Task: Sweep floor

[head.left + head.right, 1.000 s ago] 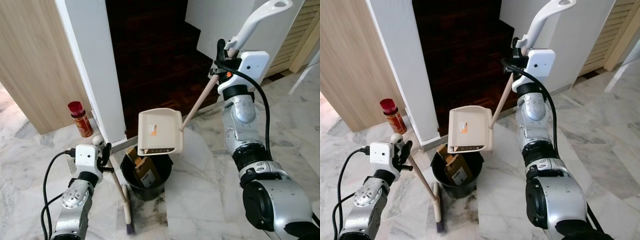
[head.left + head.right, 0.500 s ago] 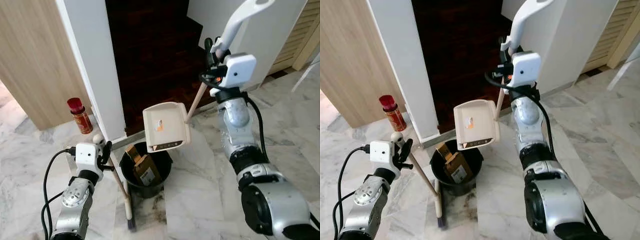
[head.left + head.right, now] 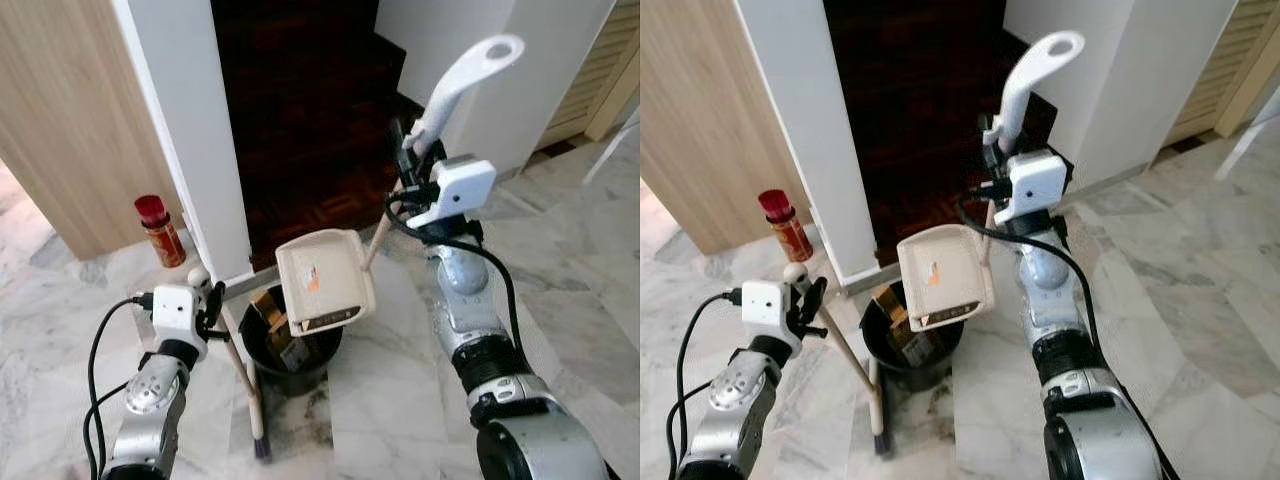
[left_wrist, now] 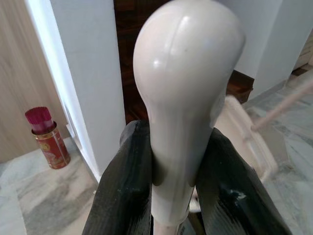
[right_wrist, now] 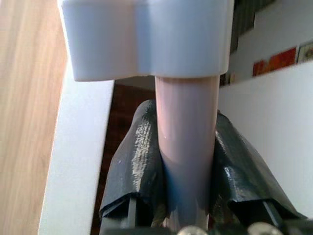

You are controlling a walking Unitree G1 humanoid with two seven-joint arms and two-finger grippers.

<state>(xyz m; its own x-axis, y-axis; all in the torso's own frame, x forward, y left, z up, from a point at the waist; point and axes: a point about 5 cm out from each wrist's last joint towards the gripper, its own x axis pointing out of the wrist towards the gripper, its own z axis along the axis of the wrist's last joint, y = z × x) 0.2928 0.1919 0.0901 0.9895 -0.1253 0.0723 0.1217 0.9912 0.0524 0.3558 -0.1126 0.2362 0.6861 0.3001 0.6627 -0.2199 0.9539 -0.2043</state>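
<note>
My right gripper [image 3: 408,160] is shut on the dustpan handle [image 3: 455,85], a long pale pink pole with a white grip. The cream dustpan [image 3: 322,281] hangs tilted over a black bin [image 3: 290,345] that holds brown cardboard scraps. My left gripper [image 3: 210,305] is shut on the broom handle [image 4: 183,98] just under its rounded knob. The broom [image 3: 245,385] slants down to dark bristles on the marble floor beside the bin. In the right wrist view both fingers [image 5: 139,161] press the pole.
A white pillar [image 3: 190,130] stands just behind the bin, with a dark wooden stair [image 3: 310,100] beyond it. A red-capped bottle [image 3: 160,232] sits by the wooden panel at the left. Open marble floor [image 3: 570,290] lies to the right.
My right arm has swung the dustpan handle to the left. The dustpan has tipped and shifted over the bin. The left gripper and broom have hardly moved.
</note>
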